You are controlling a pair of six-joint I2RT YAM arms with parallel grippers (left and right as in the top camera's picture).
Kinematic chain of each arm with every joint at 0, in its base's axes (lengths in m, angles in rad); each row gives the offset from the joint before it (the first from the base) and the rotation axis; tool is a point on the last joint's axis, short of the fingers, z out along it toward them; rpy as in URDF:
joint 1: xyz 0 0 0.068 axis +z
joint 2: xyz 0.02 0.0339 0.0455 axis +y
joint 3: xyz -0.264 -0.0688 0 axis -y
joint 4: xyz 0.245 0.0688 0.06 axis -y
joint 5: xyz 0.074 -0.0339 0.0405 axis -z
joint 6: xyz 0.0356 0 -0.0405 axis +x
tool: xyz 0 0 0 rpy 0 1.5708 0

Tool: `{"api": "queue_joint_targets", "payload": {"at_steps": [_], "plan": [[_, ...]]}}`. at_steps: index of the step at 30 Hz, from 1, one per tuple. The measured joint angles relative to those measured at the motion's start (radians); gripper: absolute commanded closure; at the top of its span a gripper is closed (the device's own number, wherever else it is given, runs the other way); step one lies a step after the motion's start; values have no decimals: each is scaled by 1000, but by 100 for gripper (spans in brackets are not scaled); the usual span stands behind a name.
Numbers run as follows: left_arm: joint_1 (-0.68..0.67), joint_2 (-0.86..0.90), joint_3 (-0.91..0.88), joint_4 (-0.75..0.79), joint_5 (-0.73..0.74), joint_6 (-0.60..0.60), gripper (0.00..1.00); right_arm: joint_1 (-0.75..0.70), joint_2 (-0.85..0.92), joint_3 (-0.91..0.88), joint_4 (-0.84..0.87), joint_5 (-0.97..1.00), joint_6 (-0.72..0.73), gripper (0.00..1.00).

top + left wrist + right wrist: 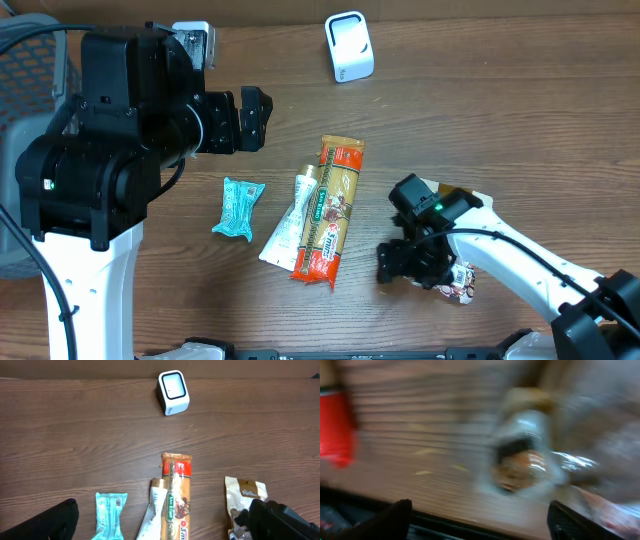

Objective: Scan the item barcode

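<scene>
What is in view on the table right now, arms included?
scanner: one, white, far edge of the table
teal wrapper: one, teal, left of centre
tube: one, white and green, against the long packet
long packet: one, orange and red, centre
pouch: one, silver and brown, partly under the right gripper
table: one, brown wood
left gripper: one, black, open, empty
right gripper: one, black, open, over the pouch
</scene>
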Motion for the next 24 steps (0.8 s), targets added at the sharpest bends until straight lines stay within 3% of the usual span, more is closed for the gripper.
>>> {"api": "queue_joint_targets", "payload": {"at_steps": [5,14,20,24], "plan": [[0,0,0,0,0,0,0,-96,0,0,-80,117,66,9],[0,0,0,0,0,0,1,-328,0,0,-17,227,101,13],[0,0,0,0,0,0,0,-360,0,0,23,303,103,14],[0,0,0,0,0,0,0,-359,0,0,95,254,50,14]]}}
